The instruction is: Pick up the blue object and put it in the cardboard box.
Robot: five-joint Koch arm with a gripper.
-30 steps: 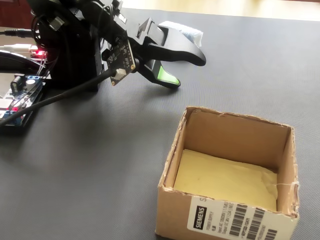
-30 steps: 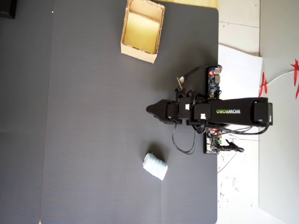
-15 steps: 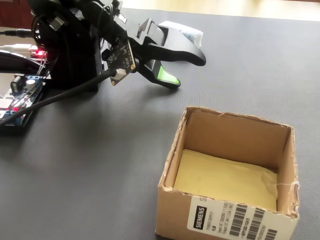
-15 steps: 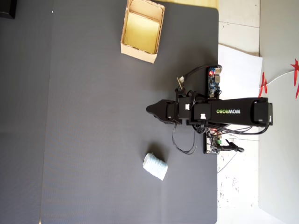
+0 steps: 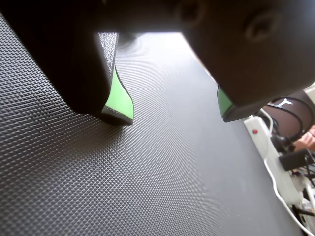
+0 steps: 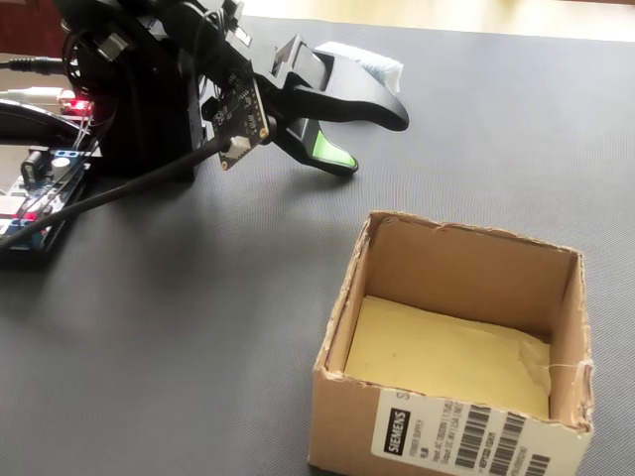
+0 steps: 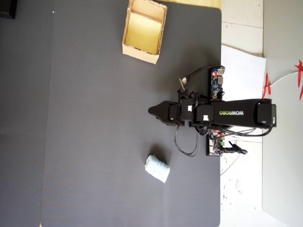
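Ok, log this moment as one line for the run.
gripper: open, empty, low over mat | blue cloth bundle: on mat, untouched | cardboard box: empty | stage: pre-grasp

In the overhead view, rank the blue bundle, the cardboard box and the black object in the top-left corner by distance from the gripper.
From the gripper:
1. Blue bundle, just below it.
2. Cardboard box, above, slightly left.
3. Black object, far top-left corner.

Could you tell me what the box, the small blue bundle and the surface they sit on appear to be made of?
The tan open-topped box looks like matte cardboard: ragged torn rim, printed barcode label. The small pale blue-white bundle seems to be soft rolled cloth, though its detail is too small to confirm. The dark grey mat looks like rubber or foam, with a fine diamond-embossed texture.
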